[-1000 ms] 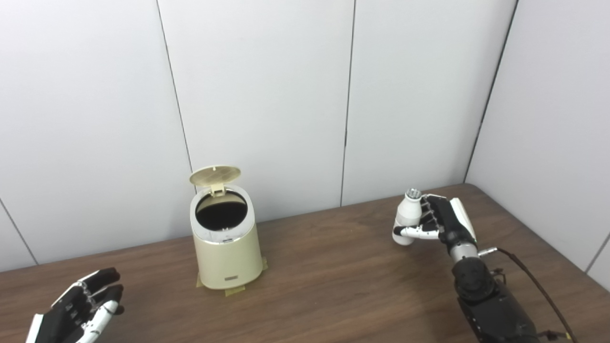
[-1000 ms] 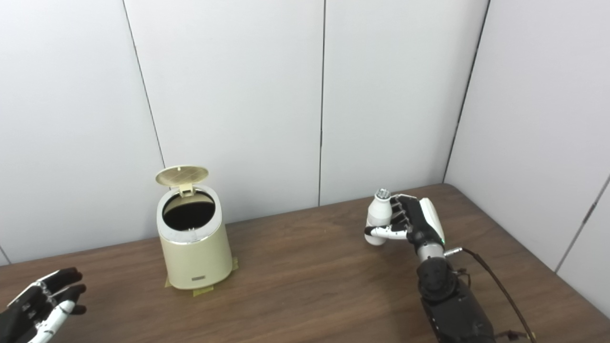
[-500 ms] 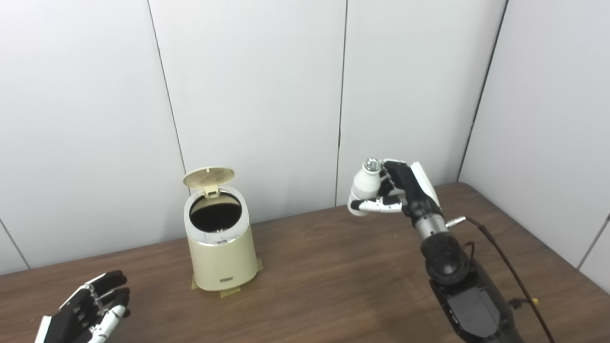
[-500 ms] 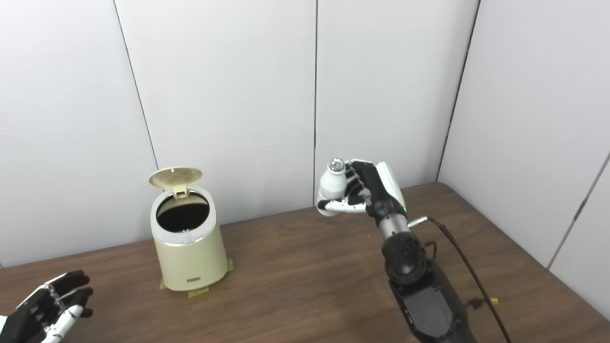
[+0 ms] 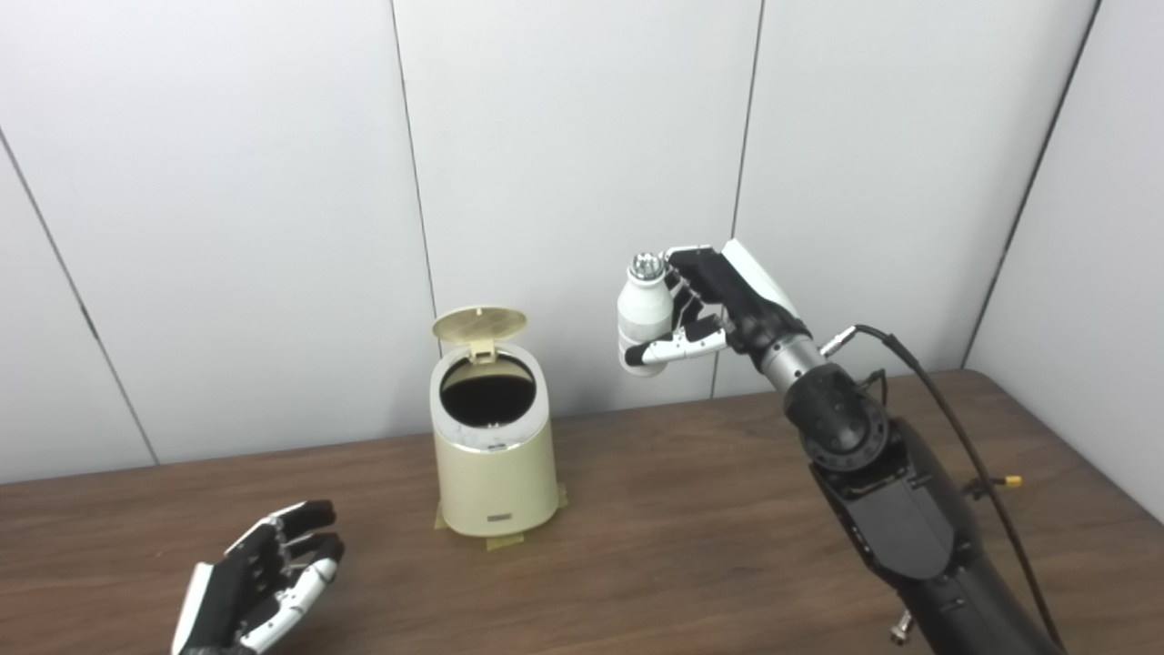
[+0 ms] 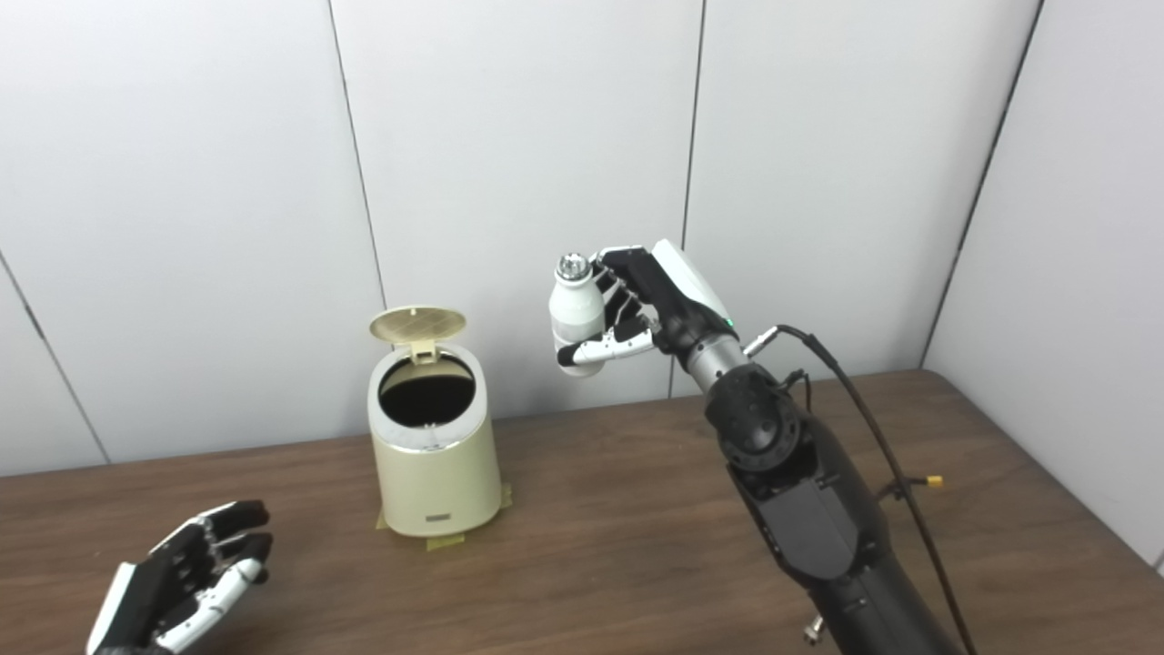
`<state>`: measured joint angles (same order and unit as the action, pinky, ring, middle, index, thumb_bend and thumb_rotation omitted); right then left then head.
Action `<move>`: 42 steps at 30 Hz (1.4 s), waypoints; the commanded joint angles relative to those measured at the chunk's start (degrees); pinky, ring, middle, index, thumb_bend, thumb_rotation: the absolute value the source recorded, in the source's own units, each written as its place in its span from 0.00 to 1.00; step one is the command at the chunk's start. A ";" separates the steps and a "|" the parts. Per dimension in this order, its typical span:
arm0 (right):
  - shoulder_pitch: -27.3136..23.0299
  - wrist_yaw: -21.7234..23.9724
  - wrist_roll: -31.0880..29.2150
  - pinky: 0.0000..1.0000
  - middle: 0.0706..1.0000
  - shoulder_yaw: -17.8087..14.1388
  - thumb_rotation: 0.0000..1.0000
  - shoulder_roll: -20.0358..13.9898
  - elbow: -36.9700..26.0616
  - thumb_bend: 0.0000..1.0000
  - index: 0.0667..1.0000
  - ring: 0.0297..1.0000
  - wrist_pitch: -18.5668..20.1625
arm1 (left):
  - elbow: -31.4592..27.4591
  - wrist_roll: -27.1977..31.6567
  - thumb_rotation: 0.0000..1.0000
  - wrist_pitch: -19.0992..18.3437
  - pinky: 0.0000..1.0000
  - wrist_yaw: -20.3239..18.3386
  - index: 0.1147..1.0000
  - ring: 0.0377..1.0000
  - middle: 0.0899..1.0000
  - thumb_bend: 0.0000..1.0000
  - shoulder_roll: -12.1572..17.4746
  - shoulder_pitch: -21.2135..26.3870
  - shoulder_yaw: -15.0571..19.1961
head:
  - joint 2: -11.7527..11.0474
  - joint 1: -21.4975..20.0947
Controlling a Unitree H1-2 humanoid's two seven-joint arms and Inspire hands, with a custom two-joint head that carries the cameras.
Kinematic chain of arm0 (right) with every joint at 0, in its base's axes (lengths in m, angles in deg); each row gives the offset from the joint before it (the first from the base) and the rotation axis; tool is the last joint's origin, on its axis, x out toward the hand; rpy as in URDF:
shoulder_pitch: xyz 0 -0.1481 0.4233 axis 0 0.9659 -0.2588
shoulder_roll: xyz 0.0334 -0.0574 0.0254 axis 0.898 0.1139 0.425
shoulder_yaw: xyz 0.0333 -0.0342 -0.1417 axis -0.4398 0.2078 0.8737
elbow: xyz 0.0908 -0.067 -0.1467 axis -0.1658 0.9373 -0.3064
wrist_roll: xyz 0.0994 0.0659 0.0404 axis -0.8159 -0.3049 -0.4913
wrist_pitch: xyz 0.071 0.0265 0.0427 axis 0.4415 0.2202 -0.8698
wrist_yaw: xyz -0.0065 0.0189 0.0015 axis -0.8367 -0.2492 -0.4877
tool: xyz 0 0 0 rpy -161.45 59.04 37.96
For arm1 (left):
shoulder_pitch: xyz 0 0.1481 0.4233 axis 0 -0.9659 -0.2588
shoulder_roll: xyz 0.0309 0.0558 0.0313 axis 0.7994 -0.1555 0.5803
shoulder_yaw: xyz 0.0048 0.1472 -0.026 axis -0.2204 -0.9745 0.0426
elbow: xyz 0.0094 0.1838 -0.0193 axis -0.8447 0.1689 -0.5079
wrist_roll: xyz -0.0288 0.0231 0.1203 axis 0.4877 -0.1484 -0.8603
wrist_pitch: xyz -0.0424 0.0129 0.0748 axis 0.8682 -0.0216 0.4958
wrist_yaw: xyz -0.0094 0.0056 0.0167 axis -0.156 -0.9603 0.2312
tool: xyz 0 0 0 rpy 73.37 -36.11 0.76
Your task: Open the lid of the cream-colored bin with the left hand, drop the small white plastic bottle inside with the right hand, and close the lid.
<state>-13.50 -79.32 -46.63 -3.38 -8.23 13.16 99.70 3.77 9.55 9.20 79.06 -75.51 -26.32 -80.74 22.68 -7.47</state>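
Two hands showing in both head views. Holding the small white plastic bottle (image 5: 644, 313) in the right hand (image 5: 714, 305), fingers (image 5: 684, 344) wrapped around the lower body, silver ribbed cap pointing up. Carrying it upright, well above the wooden table (image 5: 691, 528), against the pale wall panels (image 5: 573, 164). Sitting to the right of the cream-colored bin (image 5: 494, 446) and higher than its rim, near it but not over the opening.

Standing on the table close to the wall, the bin, with its round lid (image 5: 479, 324) tipped up at the back on its hinge, dark interior exposed. Showing strips of yellowish tape (image 5: 502, 542) at the base, front and sides.

Resting low at the near left, the left hand (image 5: 264, 582), palm facing inward, fingers loosely spread and slightly curled, grasping nothing. Staying well apart from the bin, touching neither body nor lid.

Trailing from the right wrist, a black cable (image 5: 955, 428), looping back along the forearm toward the table edge, a small yellow-tipped connector (image 5: 1011, 480) hanging beside it.
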 commanded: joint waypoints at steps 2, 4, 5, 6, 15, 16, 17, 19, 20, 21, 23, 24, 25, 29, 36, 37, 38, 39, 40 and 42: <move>-4.67 0.69 0.93 0.32 0.46 0.27 0.00 0.63 -1.89 0.51 0.50 0.37 0.64 | 0.25 -0.47 0.28 3.30 0.58 0.81 0.69 0.70 0.73 0.61 -0.51 1.85 -0.41 | -0.09 1.75; -5.22 1.46 0.57 0.31 0.46 0.66 0.00 1.99 -2.68 0.51 0.49 0.37 1.60 | 1.01 -0.58 0.30 4.15 0.58 0.86 0.69 0.70 0.73 0.64 -0.83 2.05 -0.62 | -0.11 2.62; -5.37 1.78 0.29 0.31 0.46 0.71 0.00 2.55 -2.93 0.51 0.49 0.37 1.75 | 1.39 -0.80 0.31 4.52 0.58 0.99 0.68 0.70 0.72 0.65 -0.99 2.17 -0.76 | -0.15 3.21; -5.57 2.13 0.61 0.31 0.46 1.19 0.00 2.96 -3.27 0.51 0.49 0.37 1.73 | 1.74 -1.06 0.31 4.83 0.58 1.15 0.68 0.69 0.72 0.65 -1.12 2.28 -0.88 | -0.20 3.53; -6.81 3.37 -0.11 0.29 0.46 2.47 0.00 7.00 -3.23 0.51 0.51 0.36 1.18 | 3.19 -2.93 0.37 6.79 0.57 2.55 0.68 0.69 0.72 0.66 -1.66 2.70 -1.76 | -0.50 5.48; -7.00 3.19 -0.55 0.28 0.46 2.34 0.00 7.79 -2.76 0.51 0.51 0.35 0.81 | 3.22 -2.88 0.37 6.81 0.57 2.60 0.68 0.69 0.72 0.66 -1.72 2.68 -1.79 | -0.51 5.58; -7.16 2.98 -0.79 0.29 0.46 2.27 0.00 8.38 -2.29 0.51 0.50 0.36 0.30 | 3.22 -2.83 0.37 6.79 0.57 2.63 0.68 0.69 0.72 0.66 -1.77 2.66 -1.83 | -0.52 5.68; -7.46 2.58 -0.50 0.30 0.46 2.38 0.00 9.18 -1.63 0.51 0.49 0.36 -0.24 | 3.15 -2.83 0.36 6.70 0.57 2.73 0.69 0.69 0.73 0.66 -1.85 2.63 -1.90 | -0.55 5.85; -7.67 2.34 0.07 0.31 0.46 2.58 0.00 9.59 -1.41 0.51 0.49 0.37 -0.02 | 3.11 -2.91 0.36 6.67 0.57 2.80 0.69 0.70 0.73 0.66 -1.88 2.62 -1.95 | -0.54 5.98; -7.91 2.12 0.52 0.31 0.46 2.74 0.00 10.11 -1.15 0.51 0.49 0.37 0.28 | 3.06 -2.98 0.36 6.64 0.57 2.87 0.69 0.70 0.73 0.66 -1.93 2.60 -1.97 | -0.54 6.02; -8.38 1.71 1.10 0.30 0.46 2.95 0.00 11.06 -0.60 0.51 0.50 0.36 0.69 | 2.88 -3.09 0.36 6.32 0.57 3.06 0.69 0.70 0.73 0.66 -2.09 2.56 -1.98 | -0.48 6.23; -8.61 1.57 1.14 0.31 0.46 2.98 0.00 11.52 -0.25 0.51 0.50 0.36 0.72 | 2.77 -3.03 0.37 6.13 0.57 3.13 0.69 0.70 0.73 0.67 -2.19 2.55 -1.96 | -0.45 6.28; -8.84 1.49 1.25 0.32 0.46 3.02 0.00 11.84 0.10 0.51 0.50 0.37 0.77 | 2.68 -2.96 0.37 6.08 0.57 3.14 0.69 0.70 0.73 0.68 -2.27 2.52 -1.98 | -0.40 6.43; -9.71 1.36 0.72 0.34 0.46 2.76 0.00 13.11 2.28 0.51 0.49 0.37 0.51 | 2.22 -2.96 0.36 5.82 0.57 3.29 0.69 0.70 0.73 0.69 -2.57 2.36 -2.06 | -0.19 6.89; -10.63 1.18 0.72 0.31 0.45 3.06 0.00 13.79 5.93 0.51 0.50 0.36 0.21 | 1.84 -3.67 0.35 6.19 0.55 3.52 0.67 0.68 0.72 0.68 -2.82 2.29 -2.35 | 0.22 7.48; -10.65 0.96 0.55 0.31 0.46 3.00 0.00 13.91 6.71 0.51 0.50 0.36 -0.38 | 1.77 -3.69 0.35 6.07 0.55 3.54 0.67 0.68 0.72 0.68 -2.88 2.30 -2.38 | 0.33 7.60; -10.66 0.67 0.45 0.30 0.46 3.02 0.00 13.96 7.59 0.51 0.50 0.36 -1.27 | 1.60 -3.93 0.35 5.88 0.55 3.66 0.67 0.68 0.71 0.68 -2.92 2.27 -2.46 | 0.43 7.68; -10.66 0.47 0.39 0.30 0.46 3.04 0.00 13.97 8.16 0.51 0.50 0.36 -1.91 | 1.44 -4.09 0.36 5.73 0.55 3.78 0.67 0.68 0.71 0.68 -2.95 2.24 -2.55 | 0.49 7.72; -10.66 0.38 0.46 0.30 0.47 3.15 0.00 13.91 8.64 0.51 0.50 0.37 -2.46 | 1.20 -4.23 0.36 5.48 0.55 3.91 0.67 0.68 0.71 0.68 -2.99 2.18 -2.65 | 0.61 7.85; -10.79 0.39 0.74 0.30 0.47 3.42 0.00 13.74 9.74 0.51 0.50 0.37 -3.27 | 0.81 -4.23 0.37 5.09 0.55 4.03 0.67 0.68 0.72 0.68 -3.05 2.08 -2.78 | 0.73 7.96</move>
<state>-20.58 -77.54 -46.02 0.11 5.68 23.89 99.24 7.18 5.60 13.35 82.70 -78.46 -26.03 -83.31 23.29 0.35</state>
